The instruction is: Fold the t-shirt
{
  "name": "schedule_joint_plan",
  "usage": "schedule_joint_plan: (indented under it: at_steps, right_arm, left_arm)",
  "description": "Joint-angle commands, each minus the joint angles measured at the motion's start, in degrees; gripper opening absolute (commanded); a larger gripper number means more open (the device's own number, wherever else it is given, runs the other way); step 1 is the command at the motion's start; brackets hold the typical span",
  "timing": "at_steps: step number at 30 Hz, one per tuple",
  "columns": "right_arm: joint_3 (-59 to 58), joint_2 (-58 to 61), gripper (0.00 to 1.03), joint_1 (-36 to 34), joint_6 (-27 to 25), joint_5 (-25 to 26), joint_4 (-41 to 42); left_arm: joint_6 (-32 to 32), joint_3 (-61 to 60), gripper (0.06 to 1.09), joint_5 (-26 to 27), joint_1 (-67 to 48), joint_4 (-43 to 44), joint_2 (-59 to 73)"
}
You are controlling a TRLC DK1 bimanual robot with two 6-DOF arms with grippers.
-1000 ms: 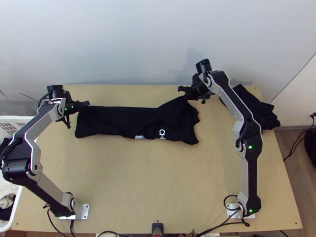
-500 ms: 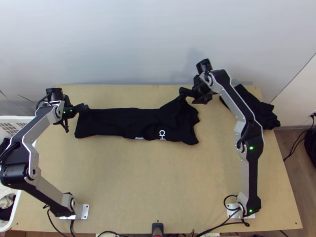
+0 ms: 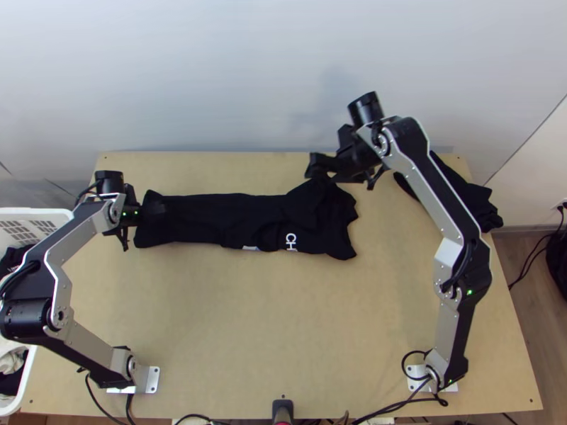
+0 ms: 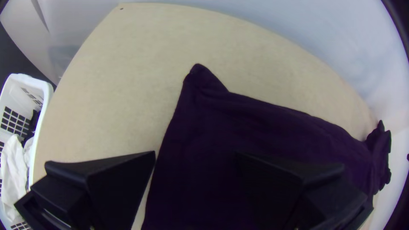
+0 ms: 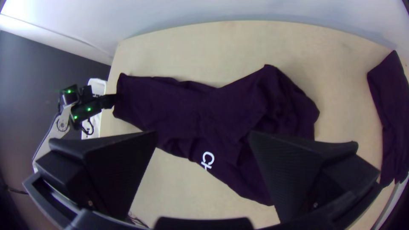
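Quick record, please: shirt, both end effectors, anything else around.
black cloth t-shirt: long creased strip, white lettering showing
left end effector: flat black fingers open, over strip's left end
right end effector: open, near far edge of wider right end
black cloth bundle: far right of light wooden table
white plastic basket: clothes inside

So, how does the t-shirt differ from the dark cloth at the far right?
The t-shirt makes a long strip; the dark cloth makes a shorter bundle. From above, the t-shirt runs left to right, while the dark cloth lies slantwise. Both are dark and lie on the table.
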Motion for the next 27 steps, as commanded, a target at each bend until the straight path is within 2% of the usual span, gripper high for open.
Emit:
schedule_joint_plan:
  at_steps: [1,7,10,12,15,16,19,20,27]
  right_arm:
    - [-1.78,-3.02,0.99,3.33,0.13,-0.72,-0.43]
    - [-2.05,-3.10,0.99,3.95,0.22,-0.72,-0.43]
    - [-2.05,-3.10,0.99,3.95,0.22,-0.63,-0.43]
    - [-2.05,-3.10,0.99,3.95,0.22,-0.63,-0.43]
    - [-2.05,-3.10,0.99,3.68,0.22,-0.63,-0.43]
    - [-1.96,-3.10,0.99,3.59,0.22,-0.63,-0.43]
    - [-2.14,-3.10,0.99,3.86,0.13,-0.63,-0.43]
    - [-2.49,-3.10,0.99,4.12,-0.05,-0.72,-0.43]
    - [-2.49,2.43,0.99,7.46,-1.89,-0.28,0.00]
  left_arm:
    - [-0.08,-1.25,0.96,-2.79,-1.29,2.25,1.87]
    - [-1.83,-0.46,0.96,-2.88,-2.34,1.46,5.03]
    - [-1.92,-0.55,0.92,-3.06,-3.66,1.28,6.35]
    - [-1.92,-0.73,0.83,-3.06,-4.71,1.28,6.97]
    - [-1.75,-0.90,0.62,-2.97,-5.50,1.37,7.05]
    - [-1.57,-0.90,0.53,-2.97,-5.50,1.28,7.32]
    - [-0.34,-0.81,0.14,-2.44,-5.94,0.40,7.23]
    - [0.01,-0.73,0.10,-2.44,-6.21,-0.21,6.61]
    - [-1.75,-0.46,0.10,-1.48,-7.53,-3.20,-3.05]
